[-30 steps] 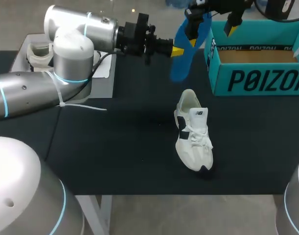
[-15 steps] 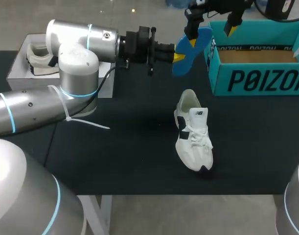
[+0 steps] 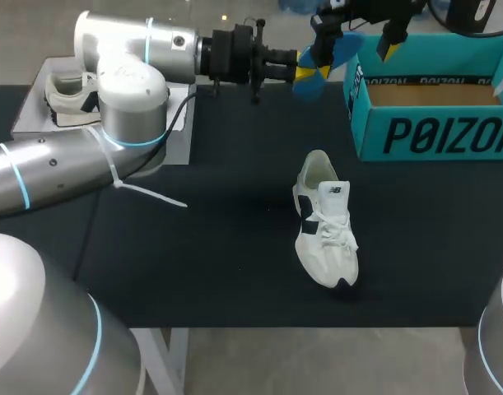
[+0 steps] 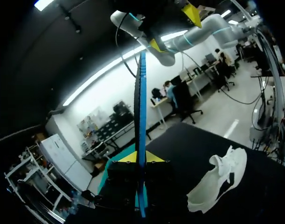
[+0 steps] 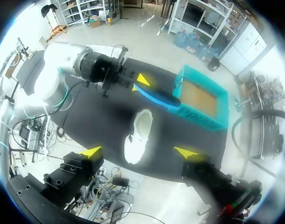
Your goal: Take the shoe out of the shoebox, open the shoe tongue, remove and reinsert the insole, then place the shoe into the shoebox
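Your L fingers (image 4: 154, 157) clamp the insole (image 4: 140, 116) edge-up beyond the shoe (image 3: 323, 218), heel nearest, toe toward you; R fingers (image 5: 92, 151) seem spread, empty.

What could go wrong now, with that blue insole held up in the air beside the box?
1. The left gripper pinches the insole by one long side only, so the free side might sag or slip out.
2. The shoe lies loose on the table, and the right gripper hangs open high above it. Pushing the insole in could shove the shoe aside.
3. The insole looks close to the shoebox, so a swing might catch its wall.
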Available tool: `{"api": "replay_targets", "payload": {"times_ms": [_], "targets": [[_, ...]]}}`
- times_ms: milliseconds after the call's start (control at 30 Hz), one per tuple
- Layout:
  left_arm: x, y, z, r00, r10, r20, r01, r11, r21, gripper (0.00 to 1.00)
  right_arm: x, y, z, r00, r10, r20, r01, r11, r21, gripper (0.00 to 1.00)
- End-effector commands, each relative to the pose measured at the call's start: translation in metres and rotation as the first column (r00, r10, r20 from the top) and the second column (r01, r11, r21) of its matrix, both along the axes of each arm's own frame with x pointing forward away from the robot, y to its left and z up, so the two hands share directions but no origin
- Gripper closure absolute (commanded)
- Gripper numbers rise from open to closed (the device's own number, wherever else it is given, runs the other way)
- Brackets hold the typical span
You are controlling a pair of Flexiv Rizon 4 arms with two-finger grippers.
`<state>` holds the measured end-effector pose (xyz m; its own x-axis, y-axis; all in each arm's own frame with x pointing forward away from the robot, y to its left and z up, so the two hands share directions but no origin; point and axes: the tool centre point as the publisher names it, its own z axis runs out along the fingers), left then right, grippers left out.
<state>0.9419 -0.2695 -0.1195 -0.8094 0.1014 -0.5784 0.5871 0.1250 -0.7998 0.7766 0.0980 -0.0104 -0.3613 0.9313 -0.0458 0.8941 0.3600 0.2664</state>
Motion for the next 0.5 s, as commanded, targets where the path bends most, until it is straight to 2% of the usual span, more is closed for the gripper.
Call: {"api": "replay_targets", "payload": {"times_ms": [33, 100, 267, 500], "targets": [[0.009, -0.001, 0.000, 0.865, -0.139, 0.482, 0.130, 0.990, 0.052, 1.00, 0.001, 0.000, 0.000, 1.000, 0.000, -0.001, 0.000, 1.000, -0.001, 0.00], [0.006, -0.002, -0.008, 0.824, -0.174, 0.539, 0.161, 0.984, 0.070, 1.00, 0.001, 0.000, 0.000, 1.000, 0.000, -0.001, 0.000, 1.000, -0.001, 0.00], [0.004, -0.006, -0.023, 0.785, -0.143, 0.603, 0.182, 0.983, -0.005, 1.00, 0.001, 0.000, 0.000, 1.000, 0.000, -0.001, 0.000, 1.000, -0.001, 0.00], [0.002, -0.013, -0.047, 0.766, -0.098, 0.635, 0.193, 0.978, -0.082, 1.00, 0.001, 0.000, 0.000, 1.000, 0.000, -0.001, 0.000, 1.000, -0.001, 0.00]]}}
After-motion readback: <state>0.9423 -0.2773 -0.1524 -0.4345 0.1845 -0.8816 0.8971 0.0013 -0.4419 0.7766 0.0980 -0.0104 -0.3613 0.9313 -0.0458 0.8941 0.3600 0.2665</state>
